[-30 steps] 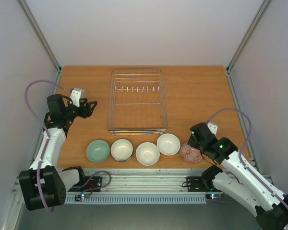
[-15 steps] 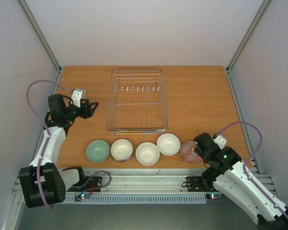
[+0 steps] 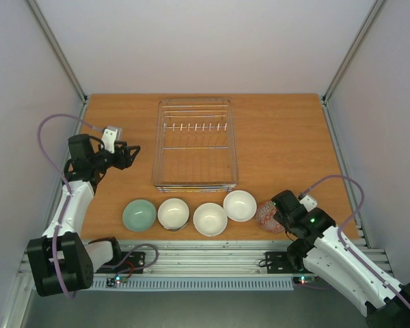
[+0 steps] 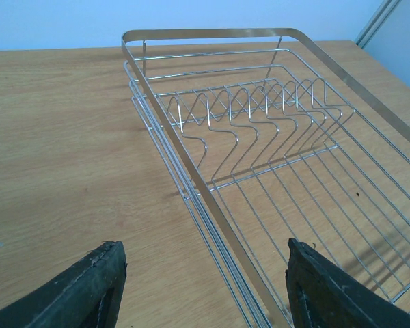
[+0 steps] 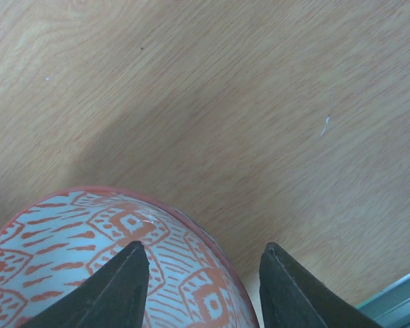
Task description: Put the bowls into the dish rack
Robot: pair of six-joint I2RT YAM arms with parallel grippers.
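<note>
Near-right of the silvery wire dish rack [image 3: 195, 143], the right gripper [image 5: 205, 249], spread, straddles the red-patterned round bowl [image 5: 89, 273] at its rim; the left gripper [image 4: 203, 244] is spread too.

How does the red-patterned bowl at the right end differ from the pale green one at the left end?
The red-patterned bowl is patterned inside; the pale green bowl is plain. The right pincer stands open astride the red-patterned bowl's rim; the pale green bowl has none near, the left pincer being open up beside the dish rack. Both sit upright on the table, outside the rack, alike in size.
</note>
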